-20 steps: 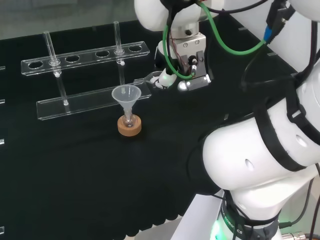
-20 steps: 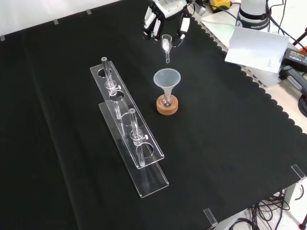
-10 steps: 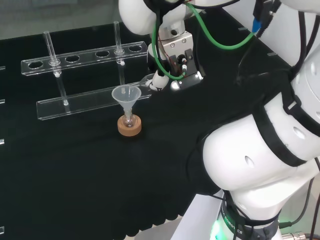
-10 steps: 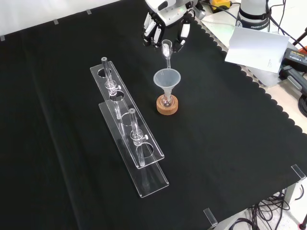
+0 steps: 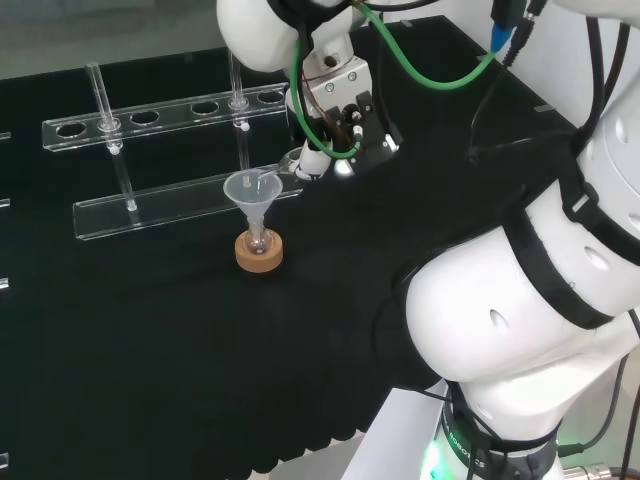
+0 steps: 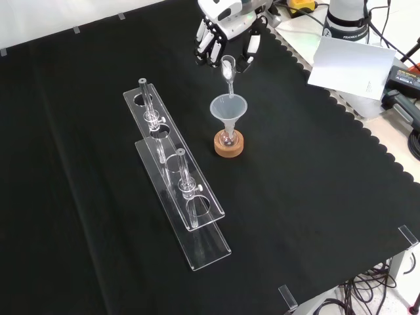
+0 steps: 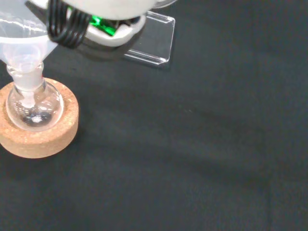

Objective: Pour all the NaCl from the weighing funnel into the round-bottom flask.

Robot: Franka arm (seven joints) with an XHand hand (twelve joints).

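Robot hand: the robot hand (image 6: 226,41) hangs above the far part of the black cloth in the front view, fingers (image 6: 207,46) curled downward and pinched on a small clear vessel.
Held thing: the weighing funnel (image 6: 228,69) sits between the fingers and thumb, tilted, its bulb up at the hand and its thin spout slanting down; a little white shows inside the bulb.
Spout: in the front view its tip reaches the rim of the clear funnel (image 6: 228,108) below; whether it touches, I cannot tell. In the head view the spout lies across that funnel's (image 5: 251,190) mouth.
Flask: the round-bottom flask (image 7: 32,103) stands upright on a cork ring (image 7: 41,126), with the clear funnel seated in its neck. The wrist view shows the dark hole of the cork ring through the glass of its bulb.
Place: flask and cork ring (image 6: 228,144) stand near the middle of the worktop (image 6: 315,197), just below the robot hand in the front view.
Nearby: a clear plastic rack (image 6: 177,180) with two glass tubes stands to the left of the flask in the front view, apart from it.
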